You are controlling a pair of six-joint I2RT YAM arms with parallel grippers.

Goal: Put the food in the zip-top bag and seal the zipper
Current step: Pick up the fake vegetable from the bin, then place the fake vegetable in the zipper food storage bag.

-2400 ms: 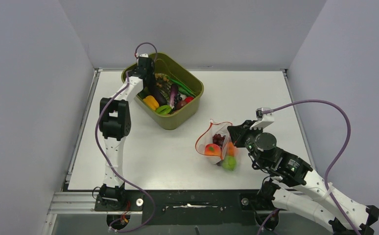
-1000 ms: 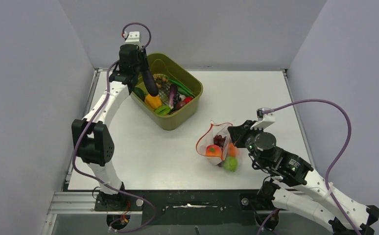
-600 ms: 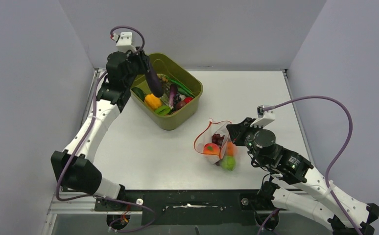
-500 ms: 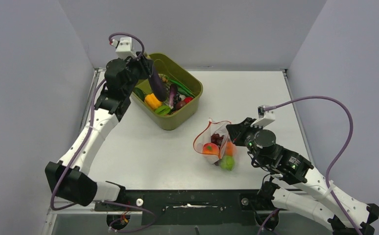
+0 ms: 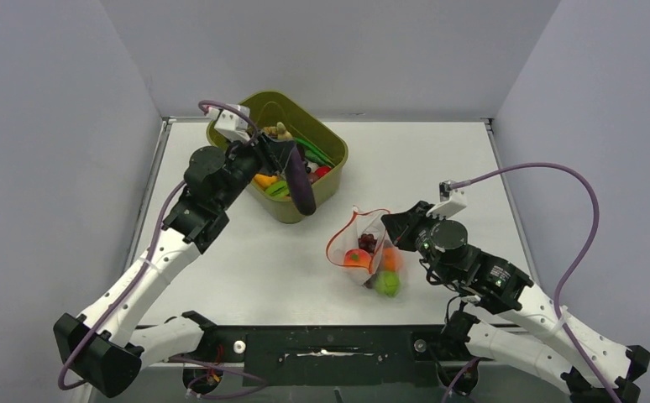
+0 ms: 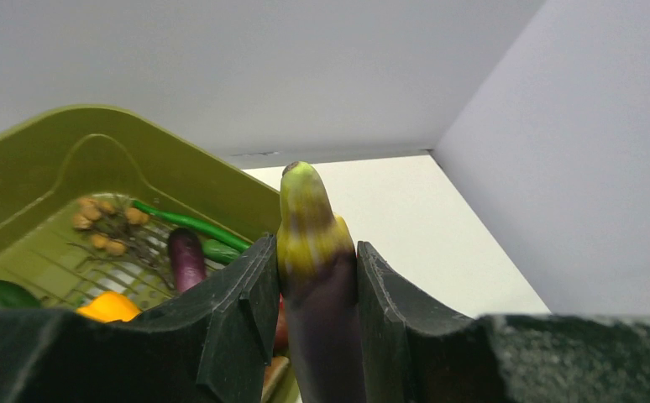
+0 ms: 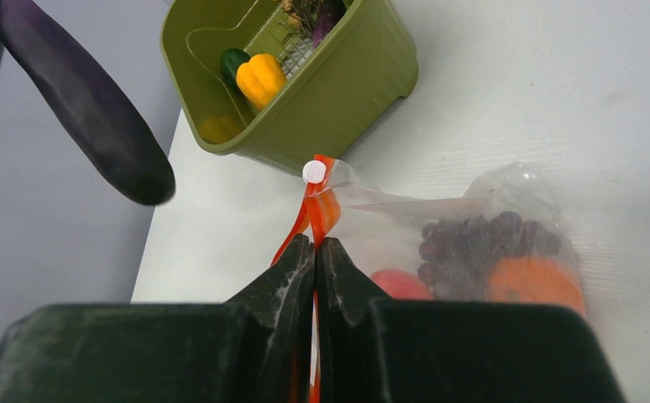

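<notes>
My left gripper [image 5: 281, 156] [image 6: 315, 262] is shut on a dark purple eggplant [image 5: 299, 185] [image 6: 315, 277] with a yellow-green stem end, held in the air over the near rim of the olive-green tub [image 5: 328, 186]. The clear zip-top bag [image 5: 364, 250] [image 7: 473, 227] lies right of centre with its mouth open toward the tub. Inside it show dark grapes [image 7: 481, 243], an orange fruit [image 7: 533, 281] and a green fruit [image 5: 387, 284]. My right gripper [image 5: 389, 223] [image 7: 315, 245] is shut on the red-orange zipper [image 7: 313, 210] at the bag's mouth. The eggplant's tip [image 7: 95, 117] hangs left of the bag.
The tub [image 7: 322, 92] at the back left holds a yellow-orange pepper [image 7: 259, 77], a second eggplant [image 6: 186, 256], green beans [image 6: 189, 223] and other toy food. Grey walls close in the white table [image 5: 439, 159] on three sides.
The left arm lifted the eggplant out of the tub and swung it right and nearer, toward the bag. The right gripper kept its hold and shifted the bag slightly left.
</notes>
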